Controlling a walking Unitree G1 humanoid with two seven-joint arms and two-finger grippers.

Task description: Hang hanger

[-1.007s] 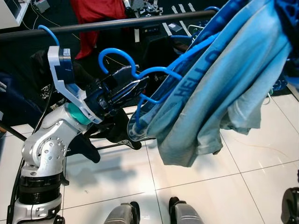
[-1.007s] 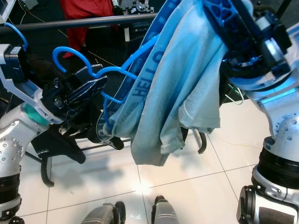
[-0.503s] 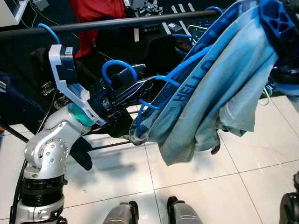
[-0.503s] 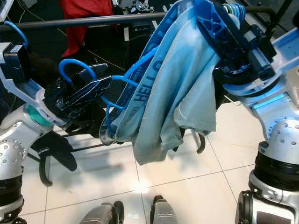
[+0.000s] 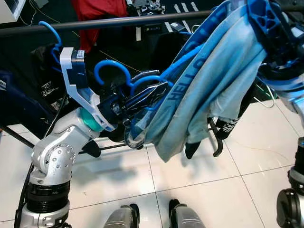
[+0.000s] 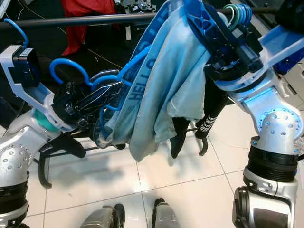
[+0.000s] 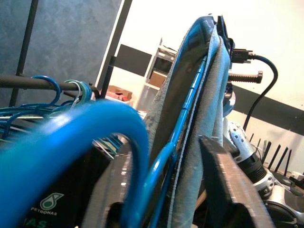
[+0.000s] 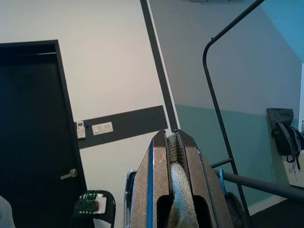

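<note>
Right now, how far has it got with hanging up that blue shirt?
Done: the light blue shirt is on the blue hanger.
In hand: the left gripper holds the hanger's neck, and the right gripper pinches the shirt's far end.
Left: the hook is below the black rail, not on it.

Before me a red garment [image 5: 97, 12] hung beyond the dark clothes rail [image 5: 118, 22], over a white tiled floor [image 5: 190, 171]. Black clothing [image 6: 209, 114] with white lettering dangled near my right side. From my right wrist I saw a black door [image 8: 33, 137] and a wall switch [image 8: 102, 128].
</note>
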